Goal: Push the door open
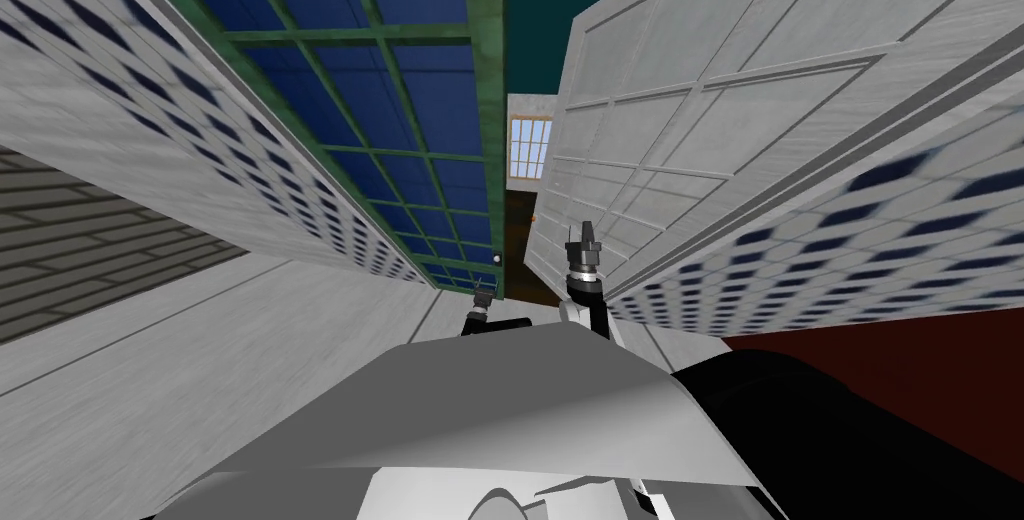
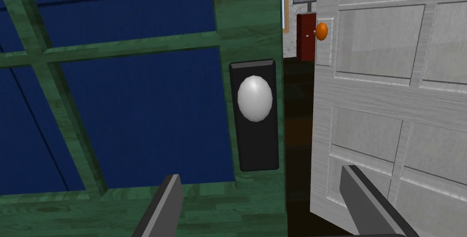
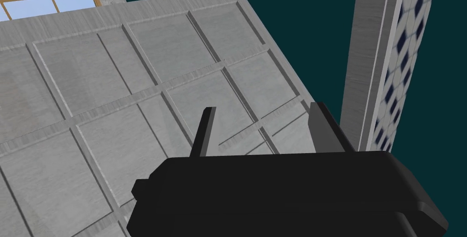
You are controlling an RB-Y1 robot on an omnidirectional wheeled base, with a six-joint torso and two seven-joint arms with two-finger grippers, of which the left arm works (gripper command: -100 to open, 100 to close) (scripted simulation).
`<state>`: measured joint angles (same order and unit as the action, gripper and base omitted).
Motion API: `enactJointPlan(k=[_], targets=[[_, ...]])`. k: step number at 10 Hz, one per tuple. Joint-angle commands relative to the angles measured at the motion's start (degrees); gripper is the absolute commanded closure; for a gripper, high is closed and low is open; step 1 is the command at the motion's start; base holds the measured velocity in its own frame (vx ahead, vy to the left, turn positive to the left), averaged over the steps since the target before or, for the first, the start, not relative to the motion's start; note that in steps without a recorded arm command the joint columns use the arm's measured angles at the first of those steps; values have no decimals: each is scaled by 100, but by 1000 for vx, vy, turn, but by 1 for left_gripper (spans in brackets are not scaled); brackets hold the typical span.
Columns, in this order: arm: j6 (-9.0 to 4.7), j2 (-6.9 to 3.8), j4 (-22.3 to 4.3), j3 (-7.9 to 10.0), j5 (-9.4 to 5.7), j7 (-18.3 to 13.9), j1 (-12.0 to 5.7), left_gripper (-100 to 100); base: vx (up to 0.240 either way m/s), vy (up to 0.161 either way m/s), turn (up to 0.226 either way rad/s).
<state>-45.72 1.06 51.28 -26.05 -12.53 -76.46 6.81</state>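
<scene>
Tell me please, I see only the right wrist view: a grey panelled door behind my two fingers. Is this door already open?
Observer: Partly. In the head view the grey door stands ajar, with a gap between it and a green door to its left.
Operator: Where is my other hand?
Observer: The left gripper is open and faces the green door's white knob, not touching it.
Operator: Does the grey door also have a knob?
Observer: Yes, an orange knob at its free edge, seen from the left wrist.
</scene>
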Motion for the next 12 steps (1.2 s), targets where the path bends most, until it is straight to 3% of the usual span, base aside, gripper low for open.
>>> enactJointPlan(k=[1, 4, 6, 8, 9, 10, 12], targets=[[2, -167, -24, 21, -12, 1, -21, -100, 140, -44, -33], [6, -267, -68, 58, -33, 4, -60, -100, 195, -59, -20], [9, -215, -99, 85, -48, 5, -88, -100, 188, -47, -22], [12, -58, -129, 111, -63, 7, -114, -100, 193, -36, -22], [24, -116, -89, 99, -56, 10, -89, -100, 89, -19, 0], [24, -116, -89, 99, -56, 10, -89, 100, -13, 0, -8], [24, -116, -89, 99, -56, 10, -89, 100, -25, -10, -20]])
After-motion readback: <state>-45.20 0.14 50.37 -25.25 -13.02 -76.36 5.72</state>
